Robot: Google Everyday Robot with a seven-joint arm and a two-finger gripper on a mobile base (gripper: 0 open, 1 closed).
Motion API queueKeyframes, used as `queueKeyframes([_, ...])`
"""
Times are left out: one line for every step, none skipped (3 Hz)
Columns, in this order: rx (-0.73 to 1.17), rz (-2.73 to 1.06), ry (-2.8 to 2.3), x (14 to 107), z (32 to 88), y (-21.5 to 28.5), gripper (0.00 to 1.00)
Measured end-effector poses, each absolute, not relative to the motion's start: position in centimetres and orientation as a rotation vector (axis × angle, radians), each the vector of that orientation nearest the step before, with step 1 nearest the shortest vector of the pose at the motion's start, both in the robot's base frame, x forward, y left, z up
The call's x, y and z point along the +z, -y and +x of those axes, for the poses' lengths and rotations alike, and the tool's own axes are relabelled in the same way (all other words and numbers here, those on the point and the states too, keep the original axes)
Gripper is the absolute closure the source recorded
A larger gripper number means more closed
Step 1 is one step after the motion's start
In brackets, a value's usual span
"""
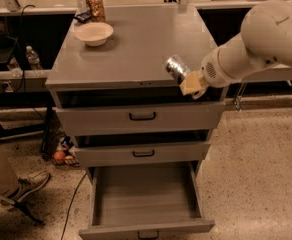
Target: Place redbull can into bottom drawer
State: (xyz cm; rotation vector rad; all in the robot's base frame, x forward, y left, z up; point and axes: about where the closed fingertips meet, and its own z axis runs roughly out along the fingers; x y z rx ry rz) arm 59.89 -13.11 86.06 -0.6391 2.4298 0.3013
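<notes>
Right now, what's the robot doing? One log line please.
gripper: holding redbull can above cabinet top front edge | bottom drawer: open, can not in yet

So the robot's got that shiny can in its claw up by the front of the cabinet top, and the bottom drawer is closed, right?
Not quite. The gripper does hold the redbull can at the front right edge of the cabinet top, but the bottom drawer is not closed. It is pulled wide open, as the camera view shows.

At the front of the grey cabinet (136, 49), the yellowish pincer (187, 80) grips the shiny silver redbull can (174, 66).
</notes>
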Motion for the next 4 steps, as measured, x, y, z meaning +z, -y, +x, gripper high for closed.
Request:
queueKeyframes([0.39, -0.816, -2.437, 83.7, 55.3, 12.2, 1.0])
queueKeyframes([0.365, -0.908, -2.396, 83.8, 55.2, 12.2, 1.0])
queueKeyframes([0.313, -0.95, -2.401, 83.3, 54.5, 11.8, 1.0])
queueKeyframes([0.232, -1.218, -2.384, 79.0, 51.4, 10.7, 1.0])
